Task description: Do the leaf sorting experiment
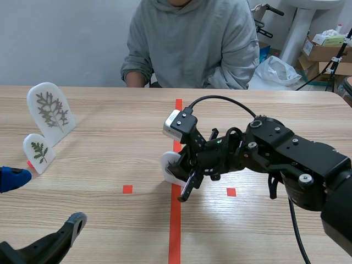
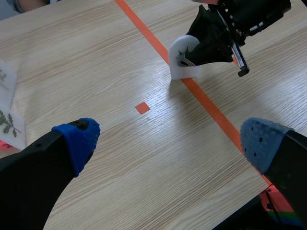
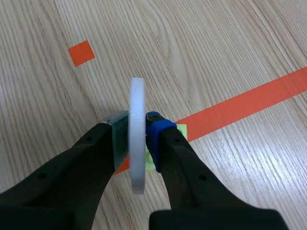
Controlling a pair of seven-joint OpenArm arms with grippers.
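**Leaf plaque in grip at the centre line: handling and surroundings**

A pale wood-grain tabletop is carrying the work. It looks smooth and level, and an orange-red tape line is running from its near edge toward its far edge.

At the near left corner the left gripper is hanging with its blue-padded fingers wide apart, holding nothing.

At the middle of the tabletop the right gripper is clamping the white leaf plaque across its two flat faces, one pad on each. The plaque is standing upright on edge, at the tape line, with its foot apparently touching the wood.

Handling, as a judgement: the plaque is reading as a thick, stiff slab, probably light foam or plastic. It is unlikely to bend or crush under the pads. The faces look smooth, so a slip is possible, and the soft pads are helping there. A hold across the faces, near the middle of the height, is suiting it best. The base is narrow, so it may tip when set down.

Near the left edge a small leaf plaque is standing just in front of a larger leaf plaque, both well apart from the grippers.

At the far edge a person in a grey hooded top is sitting. Behind, cardboard boxes and a plastic bag are lying against a plain wall.
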